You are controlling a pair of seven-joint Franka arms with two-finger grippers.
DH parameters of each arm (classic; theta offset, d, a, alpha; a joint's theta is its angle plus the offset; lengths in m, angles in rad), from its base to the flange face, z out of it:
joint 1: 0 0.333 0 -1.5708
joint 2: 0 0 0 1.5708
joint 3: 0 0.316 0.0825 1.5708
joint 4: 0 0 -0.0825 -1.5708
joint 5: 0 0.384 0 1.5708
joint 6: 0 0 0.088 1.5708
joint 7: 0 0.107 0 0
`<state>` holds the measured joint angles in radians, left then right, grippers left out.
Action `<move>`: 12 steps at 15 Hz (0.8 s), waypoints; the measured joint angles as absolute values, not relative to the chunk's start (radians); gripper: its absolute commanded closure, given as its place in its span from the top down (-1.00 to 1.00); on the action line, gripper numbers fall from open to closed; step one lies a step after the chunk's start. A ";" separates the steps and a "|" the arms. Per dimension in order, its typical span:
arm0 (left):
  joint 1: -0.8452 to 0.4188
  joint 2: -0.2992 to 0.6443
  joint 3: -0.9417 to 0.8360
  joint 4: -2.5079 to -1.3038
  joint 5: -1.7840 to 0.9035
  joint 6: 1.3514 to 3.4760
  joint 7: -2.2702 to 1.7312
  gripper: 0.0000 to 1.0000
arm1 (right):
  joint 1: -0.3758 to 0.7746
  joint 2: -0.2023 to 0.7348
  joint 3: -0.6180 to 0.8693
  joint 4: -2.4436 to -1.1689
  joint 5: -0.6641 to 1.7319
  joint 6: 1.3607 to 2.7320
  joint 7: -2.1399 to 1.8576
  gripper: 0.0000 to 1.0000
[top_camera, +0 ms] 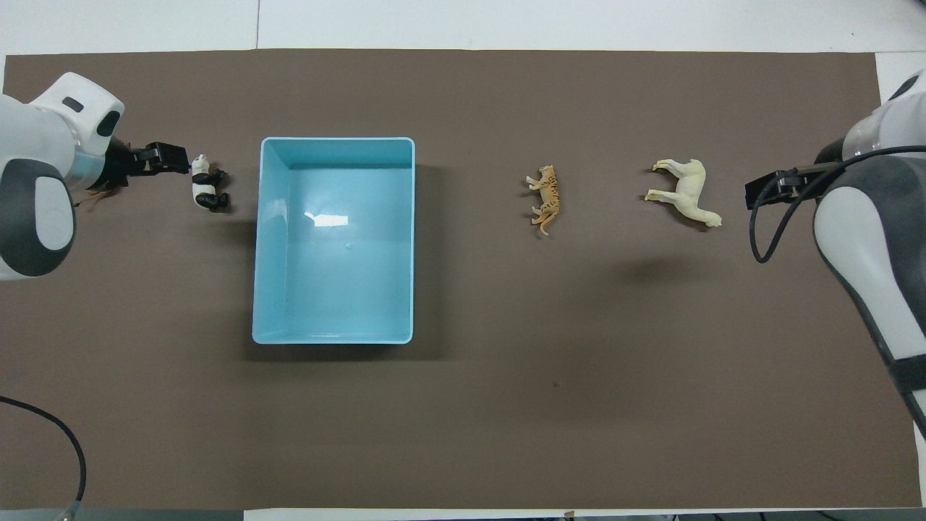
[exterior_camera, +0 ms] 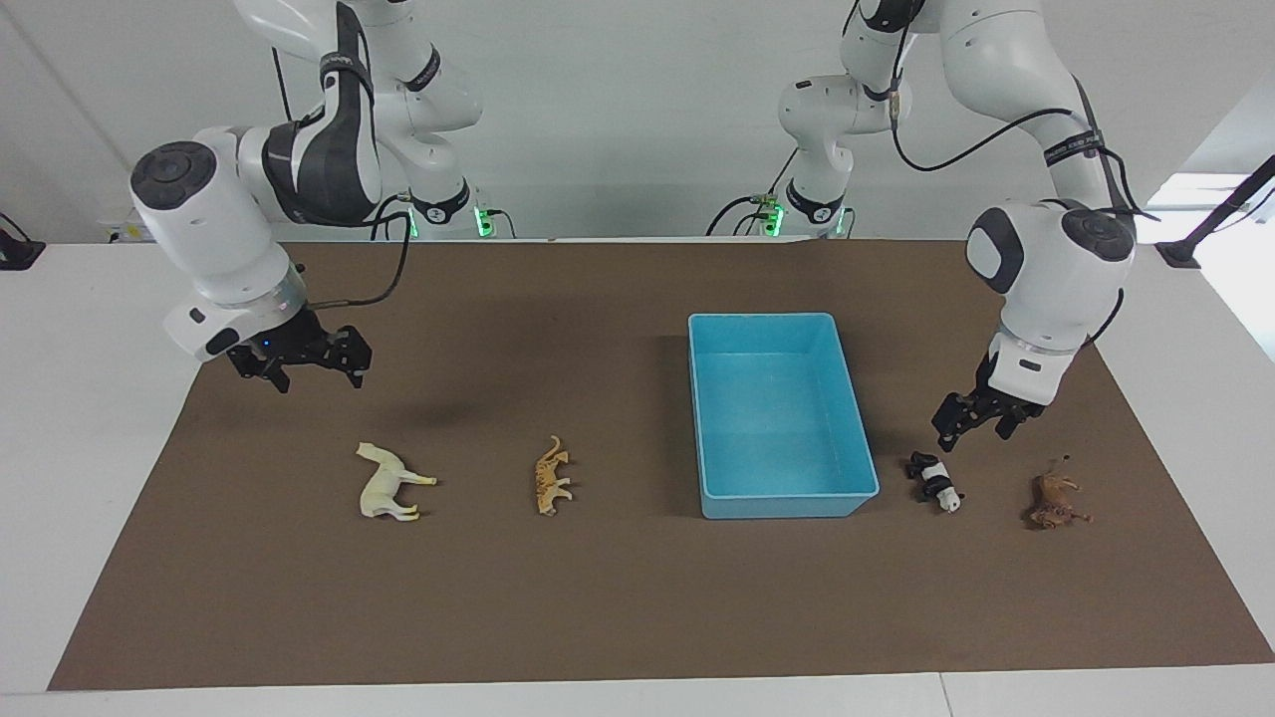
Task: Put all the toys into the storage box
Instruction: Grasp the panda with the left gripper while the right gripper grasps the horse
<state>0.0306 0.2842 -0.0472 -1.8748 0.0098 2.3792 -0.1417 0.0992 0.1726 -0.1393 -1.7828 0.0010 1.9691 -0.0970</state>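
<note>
Light blue plastic formed the storage box (exterior_camera: 782, 498), which sat on the brown mat of the worktop (exterior_camera: 618, 597) toward the left arm's end, and nothing lay inside it. All four toys lay on the mat outside it, in a row toward the worktop edge farthest from the robots. The panda (exterior_camera: 933, 480) lay just beside the box, and the reddish-brown animal (exterior_camera: 1056, 501) lay nearer the left arm's end edge. The tiger (exterior_camera: 551, 476) and the cream-white horse (exterior_camera: 390, 482) lay toward the right arm's end. The left claw (exterior_camera: 968, 426) hung low just above the panda, not touching it, fingers wide apart and holding nothing. The right claw (exterior_camera: 317, 370) hovered over bare mat near the horse, fingers spread and holding nothing.
</note>
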 measured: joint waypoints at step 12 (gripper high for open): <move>0.017 0.391 -0.056 -1.936 0.010 2.483 -0.142 1.00 | 0.127 0.377 -0.137 -1.824 0.002 2.297 0.015 1.00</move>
